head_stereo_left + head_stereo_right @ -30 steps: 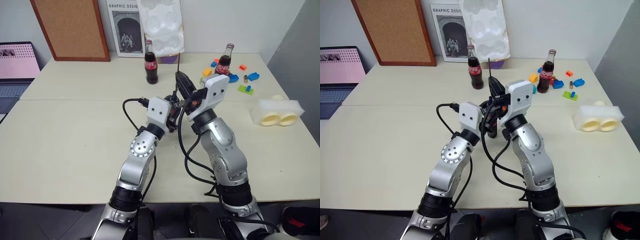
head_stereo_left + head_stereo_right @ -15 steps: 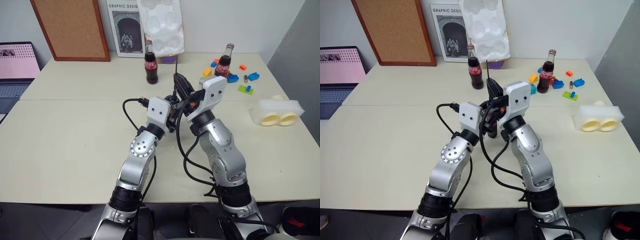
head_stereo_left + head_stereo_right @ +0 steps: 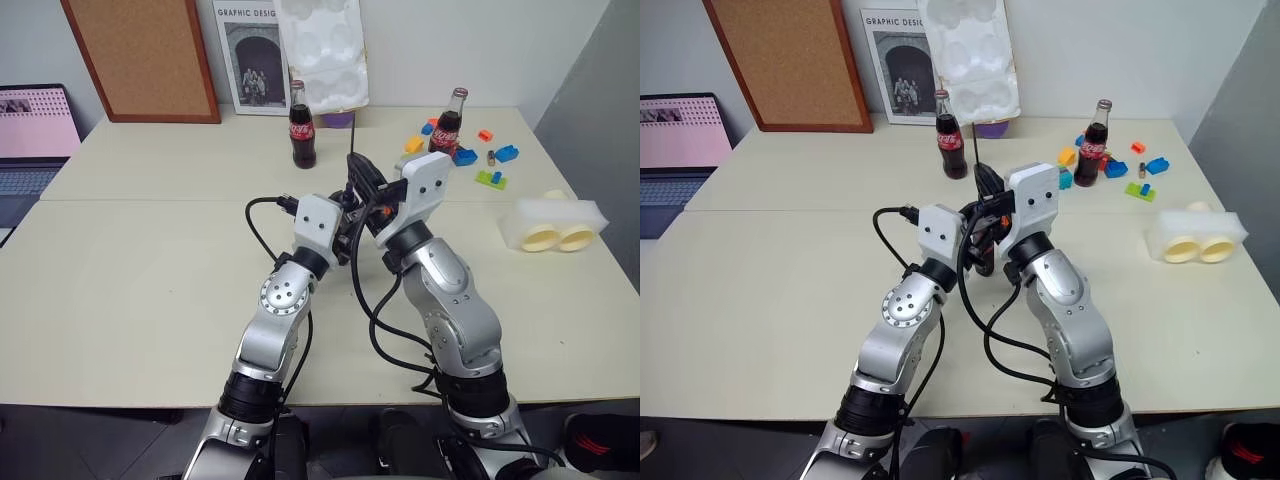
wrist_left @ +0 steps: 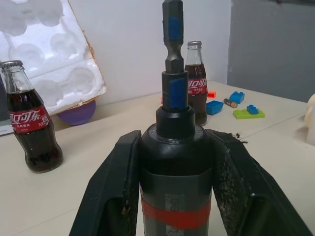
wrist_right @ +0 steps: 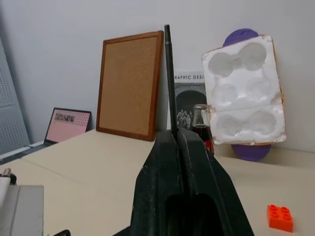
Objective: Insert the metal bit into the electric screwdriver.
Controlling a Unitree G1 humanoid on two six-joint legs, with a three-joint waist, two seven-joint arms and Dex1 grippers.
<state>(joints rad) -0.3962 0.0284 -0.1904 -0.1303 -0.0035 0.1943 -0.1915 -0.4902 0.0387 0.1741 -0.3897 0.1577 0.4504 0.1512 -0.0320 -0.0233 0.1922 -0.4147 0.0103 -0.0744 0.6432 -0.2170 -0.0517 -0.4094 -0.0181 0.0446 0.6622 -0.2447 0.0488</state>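
My left gripper [image 4: 176,137] is shut on the electric screwdriver [image 4: 176,167], a black cylinder with a red band and a black collar at its nose. A short hex stub with a blue mark sticks out of that nose. My right gripper [image 5: 178,136] is shut on the metal bit [image 5: 169,78], a thin dark rod rising straight out from between its fingers. Over the middle of the table the two grippers meet. The right gripper [image 3: 363,175] sits just above and behind the left gripper [image 3: 346,222], with the bit [image 3: 975,150] pointing up.
Two cola bottles [image 3: 302,125] [image 3: 447,122] stand on the far half of the table. Coloured bricks [image 3: 497,165] lie at the far right, and a white foam block [image 3: 558,222] sits near the right edge. A corkboard [image 3: 140,55], a poster and a foam tray [image 3: 322,50] lean on the wall.
My right gripper has tilted a little more upright with the bit in it. The left gripper and the screwdriver have stayed where they were.
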